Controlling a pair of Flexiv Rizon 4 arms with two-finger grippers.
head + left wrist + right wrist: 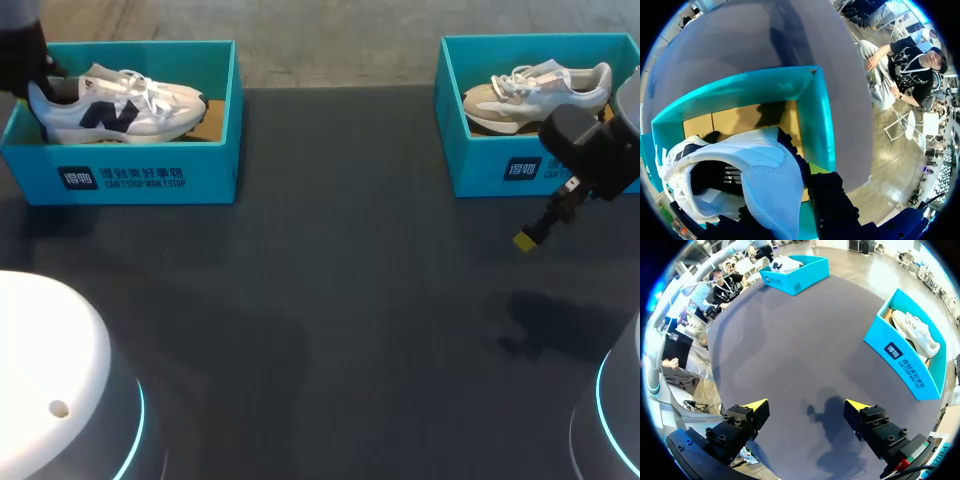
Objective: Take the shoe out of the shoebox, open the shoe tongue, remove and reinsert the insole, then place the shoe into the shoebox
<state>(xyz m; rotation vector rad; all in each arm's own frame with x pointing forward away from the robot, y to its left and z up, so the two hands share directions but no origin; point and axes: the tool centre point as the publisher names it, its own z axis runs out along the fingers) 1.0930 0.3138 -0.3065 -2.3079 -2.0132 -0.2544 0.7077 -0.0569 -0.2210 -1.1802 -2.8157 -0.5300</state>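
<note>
Sneaker placement told you the stage: the white sneaker (120, 110) with the navy side mark was being lowered by the heel into the left shoebox (150, 178) at the far left of the table (330, 300). Its toe pointed right and its heel was held at the box's left end. It was not yet down, so I'd judge the last step, placing it back in the box, was the one in hand.

Your left gripper (38, 78) was down at that heel end. That made sense, since the heel collar is the stiffest place to hold a shoe being lowered between cardboard walls. From the left wrist view the collar and the dark opening of the shoe sat right up against the gripper, with the box's brown floor beyond. It had actually clamped on the heel.

Your right gripper (806, 403) hung spread wide and empty over bare table, just in front of the right shoebox (520, 170) at the far right. That box kept a beige sneaker (535, 95) lying untouched inside it. Holding wide there, that arm was likely just idle, the tongue and insole steps being over.
</note>
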